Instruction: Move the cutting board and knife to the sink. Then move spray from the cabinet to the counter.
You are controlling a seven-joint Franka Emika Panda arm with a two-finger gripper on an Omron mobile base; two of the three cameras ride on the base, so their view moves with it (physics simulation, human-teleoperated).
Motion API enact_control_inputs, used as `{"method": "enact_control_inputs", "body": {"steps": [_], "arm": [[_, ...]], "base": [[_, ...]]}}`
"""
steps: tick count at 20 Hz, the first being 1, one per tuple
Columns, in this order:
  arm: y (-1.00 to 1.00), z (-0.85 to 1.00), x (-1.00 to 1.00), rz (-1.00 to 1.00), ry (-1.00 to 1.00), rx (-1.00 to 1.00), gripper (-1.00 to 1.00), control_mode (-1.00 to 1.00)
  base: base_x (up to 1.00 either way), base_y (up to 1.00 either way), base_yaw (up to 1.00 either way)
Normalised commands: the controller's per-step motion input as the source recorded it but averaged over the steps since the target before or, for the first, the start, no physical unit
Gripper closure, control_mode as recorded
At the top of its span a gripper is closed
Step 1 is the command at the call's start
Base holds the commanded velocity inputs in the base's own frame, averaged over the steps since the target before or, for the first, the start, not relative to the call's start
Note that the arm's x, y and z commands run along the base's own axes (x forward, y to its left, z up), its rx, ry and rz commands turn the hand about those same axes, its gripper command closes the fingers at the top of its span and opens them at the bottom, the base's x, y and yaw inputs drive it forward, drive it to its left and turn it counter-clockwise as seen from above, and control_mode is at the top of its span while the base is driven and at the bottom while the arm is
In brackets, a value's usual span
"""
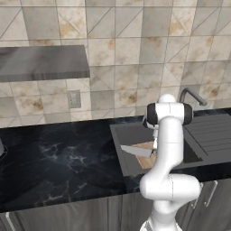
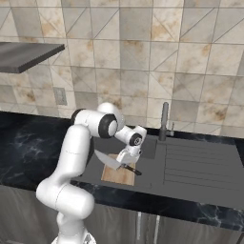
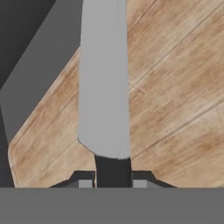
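The light-brown cutting board (image 2: 118, 176) lies flat in the dark sink (image 1: 125, 134). My gripper (image 2: 127, 163) is low over the board, shut on the knife's thin dark handle (image 3: 113, 171). The broad grey blade (image 3: 104, 87) points away from the hand across the board (image 3: 175, 96), and in the right base view the blade (image 2: 106, 159) reaches left past the board's edge. The blade (image 1: 136, 150) also shows over the board (image 1: 147, 159) from the left side. I cannot tell whether the knife touches the board. The spray is out of view.
A curved grey faucet (image 2: 164, 122) stands behind the basin, with a ribbed draining surface (image 2: 200, 162) to its right. Black veined counter (image 1: 54, 158) stretches left of the sink. The grey cabinet shelf (image 1: 43, 63) hangs on the tiled wall at upper left.
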Motion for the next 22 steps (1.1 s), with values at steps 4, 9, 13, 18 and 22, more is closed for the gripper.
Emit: {"method": "enact_control_inputs", "body": {"steps": [4,9,13,18,22], "arm": [[0.00,-0.07,-0.10,0.00,0.00,0.00,-1.00,-1.00],[0.04,0.00,-0.16,0.00,-0.03,0.00,-1.00,-1.00],[0.01,0.01,-0.17,0.00,-0.06,0.00,-1.00,-1.00],[0.00,0.13,-0.23,0.00,-0.12,0.00,-1.00,-1.00],[0.00,0.27,-0.20,0.00,-0.20,0.00,-1.00,-1.00]], "base": [[0.00,0.00,0.00],[0.00,0.00,0.00],[0.00,0.00,0.00],[0.00,0.00,0.00],[0.00,0.00,0.00]]}}
